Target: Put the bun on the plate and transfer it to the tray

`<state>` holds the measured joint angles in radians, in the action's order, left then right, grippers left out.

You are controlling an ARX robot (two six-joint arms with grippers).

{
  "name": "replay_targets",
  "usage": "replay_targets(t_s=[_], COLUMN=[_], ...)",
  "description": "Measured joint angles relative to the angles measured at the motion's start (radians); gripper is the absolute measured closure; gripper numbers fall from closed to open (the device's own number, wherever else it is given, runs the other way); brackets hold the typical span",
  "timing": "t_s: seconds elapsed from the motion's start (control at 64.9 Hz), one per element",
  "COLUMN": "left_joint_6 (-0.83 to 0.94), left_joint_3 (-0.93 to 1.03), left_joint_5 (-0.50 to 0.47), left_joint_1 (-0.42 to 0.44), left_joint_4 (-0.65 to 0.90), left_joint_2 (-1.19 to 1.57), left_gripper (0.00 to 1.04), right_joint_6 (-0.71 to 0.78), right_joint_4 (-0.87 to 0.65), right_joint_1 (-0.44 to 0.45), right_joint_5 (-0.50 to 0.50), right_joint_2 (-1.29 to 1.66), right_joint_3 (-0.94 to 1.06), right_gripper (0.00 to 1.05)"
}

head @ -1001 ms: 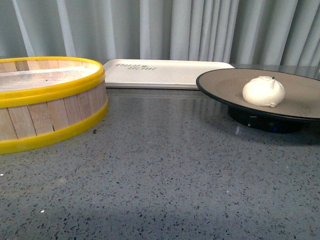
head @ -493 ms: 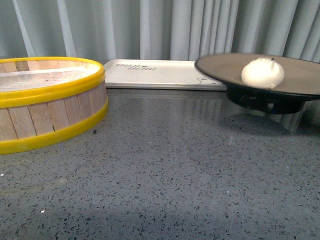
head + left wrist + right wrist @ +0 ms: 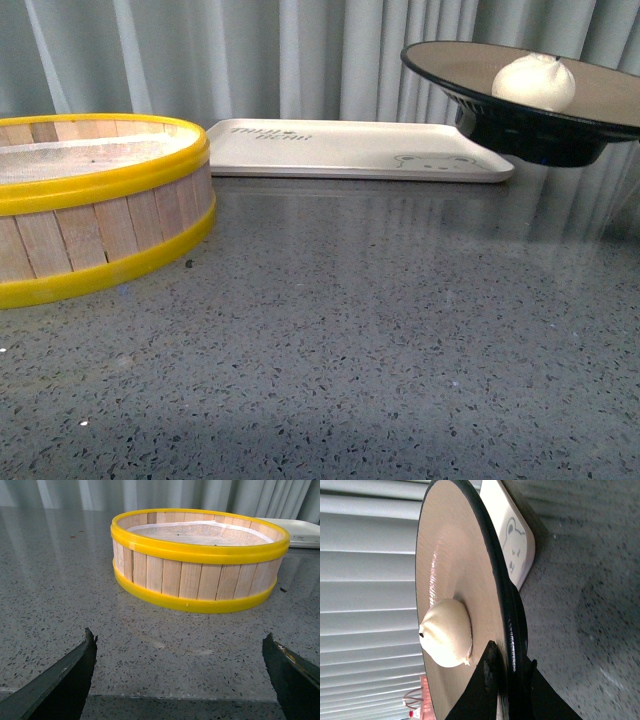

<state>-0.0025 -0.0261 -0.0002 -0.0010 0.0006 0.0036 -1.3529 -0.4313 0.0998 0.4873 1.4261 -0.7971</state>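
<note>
Fingers (image 3: 486,690) of the right gripper (image 3: 510,657) are clamped on the black rim of the plate (image 3: 440,62), one above the rim and one below, with nothing else between them. The left gripper (image 3: 179,637) is spread wide and holds nothing; it hangs low over the bench (image 3: 350,350) facing the yellow-rimmed steamer basket (image 3: 90,200).

The bun (image 3: 535,82) sits on the plate's tan inside, near its middle, upright with its pleated top showing.

A second ago the plate stood on the bench at the right. Half a second ago its foot had just left the surface. Now it hangs high, well clear of the bench, its foot above the level of the tray (image 3: 340,150). The lift has uncovered the tray's near right corner and its small bear print (image 3: 420,160). The bun has kept its place on the plate through the rise, though the plate looks slightly tilted in the front view.

So the first half of the task looks done, and the transfer is under way. What remains is carrying the plate over the tray and setting it down level. Whether the plate is already above the tray's end or only beside it cannot be told.
</note>
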Motion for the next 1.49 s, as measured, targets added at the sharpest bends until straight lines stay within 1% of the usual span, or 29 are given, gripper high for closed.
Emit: replay_targets(t_s=[0.216,0.354,0.57,0.662,0.878,1.278,1.494], left_joint_6=[0.000,0.000,0.000,0.000,0.000,0.000,0.000], left_joint_3=[0.000,0.000,0.000,0.000,0.000,0.000,0.000], left_joint_5=[0.000,0.000,0.000,0.000,0.000,0.000,0.000], left_joint_1=[0.000,0.000,0.000,0.000,0.000,0.000,0.000], left_joint_4=[0.000,0.000,0.000,0.000,0.000,0.000,0.000], left_joint_2=[0.000,0.000,0.000,0.000,0.000,0.000,0.000], left_gripper=[0.07,0.07,0.07,0.07,0.07,0.07,0.07], right_joint_6=[-0.001,0.000,0.012,0.026,0.041,0.048,0.053], right_joint_4=[0.049,0.122,0.201,0.223,0.238,0.225,0.247], right_joint_1=[-0.004,-0.024,-0.056,-0.077,-0.106,-0.110,-0.106], right_joint_5=[-0.014,-0.006,-0.020,-0.033,-0.027,-0.044,-0.021], right_joint_2=[0.129,0.261,0.389,0.427,0.507,0.559,0.644], right_joint_3=[-0.183,-0.361,-0.526,-0.565,-0.636,-0.661,-0.780], right_gripper=[1.02,1.02,1.02,1.02,1.02,1.02,1.02])
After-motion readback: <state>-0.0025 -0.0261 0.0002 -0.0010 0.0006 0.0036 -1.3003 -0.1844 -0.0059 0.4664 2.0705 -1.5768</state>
